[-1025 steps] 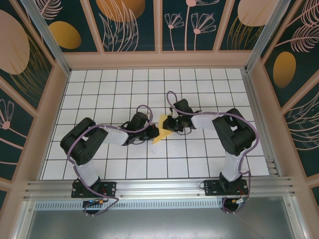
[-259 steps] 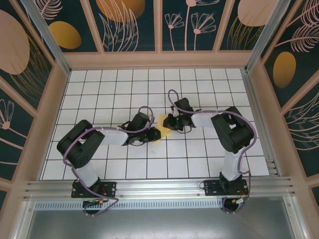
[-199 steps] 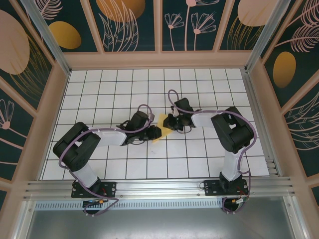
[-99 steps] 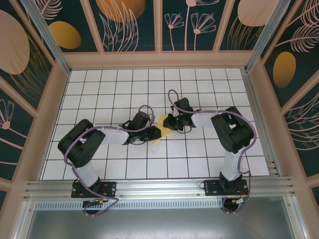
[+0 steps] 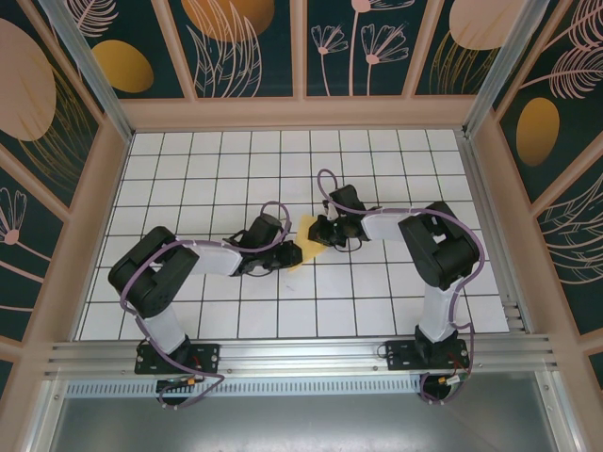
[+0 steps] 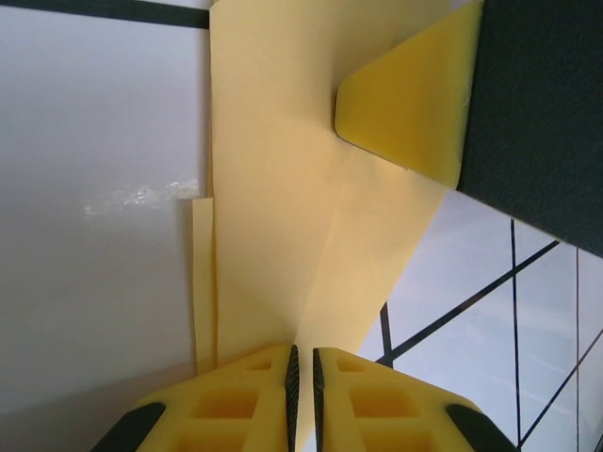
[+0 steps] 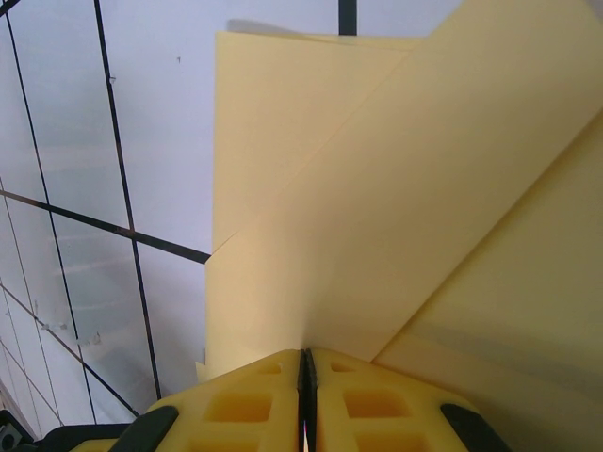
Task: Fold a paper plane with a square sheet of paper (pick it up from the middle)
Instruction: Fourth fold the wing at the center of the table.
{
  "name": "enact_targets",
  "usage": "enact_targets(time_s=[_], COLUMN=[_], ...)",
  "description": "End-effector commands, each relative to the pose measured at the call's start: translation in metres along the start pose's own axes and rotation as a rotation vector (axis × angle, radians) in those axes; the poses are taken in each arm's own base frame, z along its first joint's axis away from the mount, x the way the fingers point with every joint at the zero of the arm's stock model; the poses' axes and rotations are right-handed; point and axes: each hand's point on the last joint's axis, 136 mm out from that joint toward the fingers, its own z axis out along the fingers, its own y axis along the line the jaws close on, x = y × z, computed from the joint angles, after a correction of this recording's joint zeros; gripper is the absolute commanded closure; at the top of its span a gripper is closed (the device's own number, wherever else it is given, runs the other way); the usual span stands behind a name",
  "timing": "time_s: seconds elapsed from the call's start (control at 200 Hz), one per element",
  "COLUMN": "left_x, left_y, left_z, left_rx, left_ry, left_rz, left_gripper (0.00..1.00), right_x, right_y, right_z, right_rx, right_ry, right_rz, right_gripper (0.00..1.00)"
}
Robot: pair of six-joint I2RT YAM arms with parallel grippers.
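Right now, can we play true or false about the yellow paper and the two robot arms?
1. The yellow paper sits between the two arms, near the middle of the table. True.
2. The paper is one flat, unfolded layer. False: it has folds, and its layers overlap.
3. The left end effector and the right end effector are both over the paper. True.
4. The table is plain green. False: it is white with dark grid lines.
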Motion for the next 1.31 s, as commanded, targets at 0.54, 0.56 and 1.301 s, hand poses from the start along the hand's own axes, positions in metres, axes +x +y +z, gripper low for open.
enact_targets(time_s=[0.54,0.56,1.301], left_x=[0.041,0.037,0.028], left_y=[0.028,0.022,0.013], left_z=[-0.022,-0.022,-0.015], left_rx=[-0.106,-0.089,-0.068], left_ry=[0.106,0.094,0.081], left_rz=[0.021,0.026,-0.014], left_gripper=[0.85,0.85,0.84], right_x=[0.027,0.027,0.028], right_y=[-0.066,-0.066,-0.067], right_z=[0.018,0.018,0.019], right_rx=[0.215,0.213,0.213], right_ry=[0.065,0.063,0.067], right_rz=[0.093,0.092,0.095], right_gripper=[0.89,0.89,0.89])
